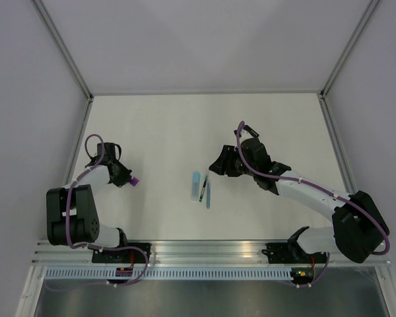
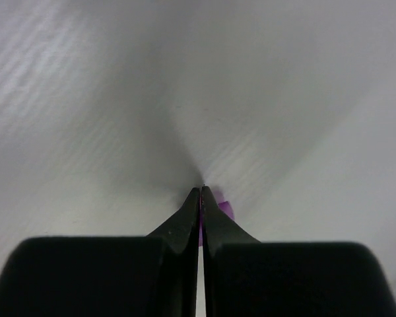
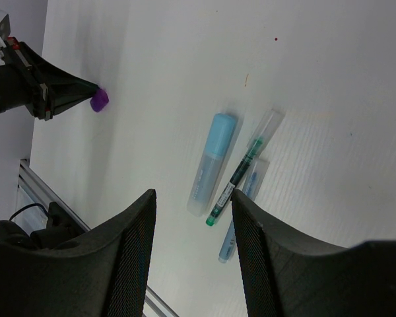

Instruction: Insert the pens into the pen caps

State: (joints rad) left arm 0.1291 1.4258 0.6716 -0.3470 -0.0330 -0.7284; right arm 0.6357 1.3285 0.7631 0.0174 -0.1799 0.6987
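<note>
Pens: three seen, flat on the white table (image 1: 264, 132) near its middle, side by side and roughly parallel. Pale-blue highlighter (image 3: 213, 164) on one flank. Thin dark pen (image 3: 241, 173) just beside it, green at one end, clear sleeve at the other. Thin blue pen (image 3: 228, 243) next over, close against the dark one; touching or tucked slightly under it, cannot tell.

Right gripper (image 1: 216, 166) near the group, just beyond it on the far right side, jaws part open. In right wrist view, all three pens framed between the parted jaws.

Left gripper (image 2: 201, 193) well apart from the pens, toward the left of the table, jaws closed to a hairline slit. Purple cap (image 3: 99, 100) right at its tips, showing through the slit and beside one finger; pinched or merely touched, cannot tell.
</note>
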